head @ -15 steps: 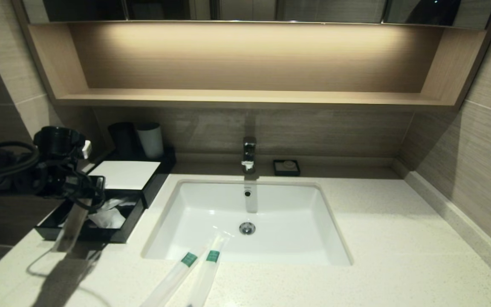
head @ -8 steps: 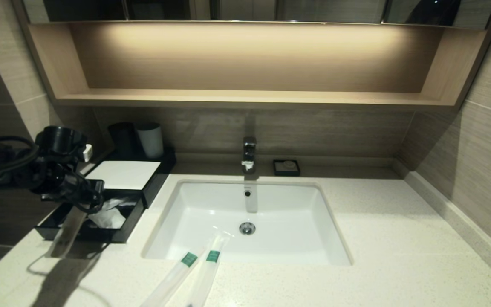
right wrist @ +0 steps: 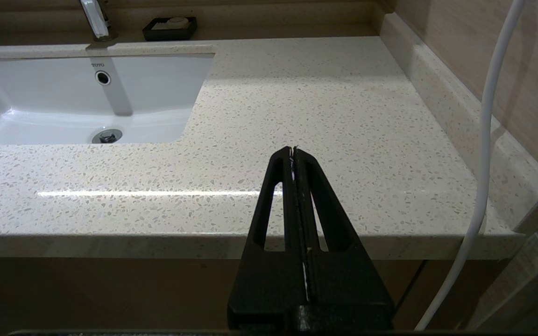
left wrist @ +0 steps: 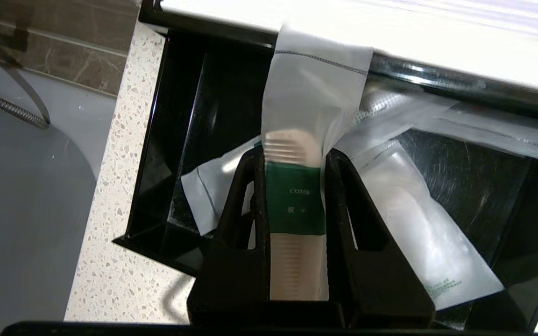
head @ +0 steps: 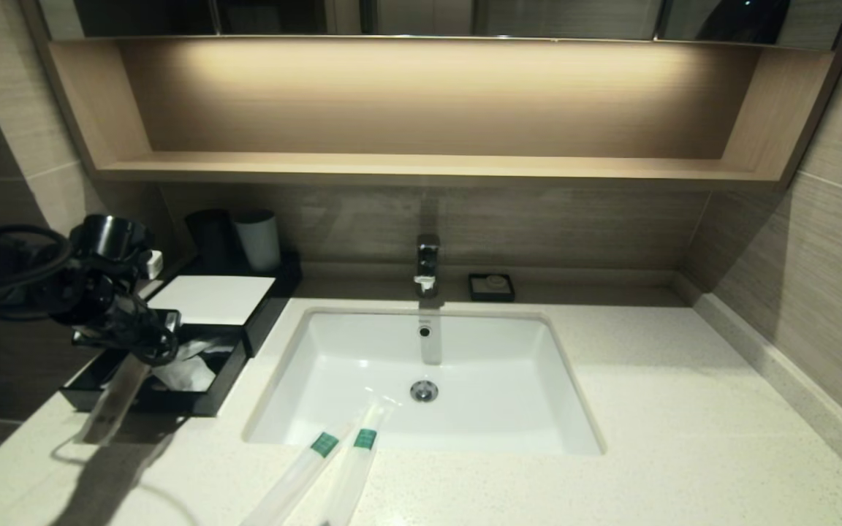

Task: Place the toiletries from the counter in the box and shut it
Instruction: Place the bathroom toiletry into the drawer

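Nearest, at the front edge of the cream speckled stone counter (head: 684, 409), two long slim translucent plastic sachets with green bands (head: 324, 443) (head: 364, 438) wait side by side, their tips poking over the front rim of the inset white rectangular sink (head: 509, 365). Neither has been picked up.

Now the action, toward the counter's left edge: over the last second the left gripper (left wrist: 292, 161) has shifted slightly over the open tray of the low black drawer-type box with the flat white top panel (head: 209, 296), and the sachet it carries has swung with it, its lower end trailing over the tray's front wall. That reads as lining up a drop; one down soon, two to go, drawer open.

In the left wrist view its fingers (left wrist: 252, 186) pinch the third translucent sachet (left wrist: 306, 112) right on the green band marked COMB, the upper end brushing the white panel's edge. Clear packets (left wrist: 418, 224) already lie in the tray.

The right gripper (right wrist: 293, 150) hangs pressed together, empty, off the counter's front right edge.
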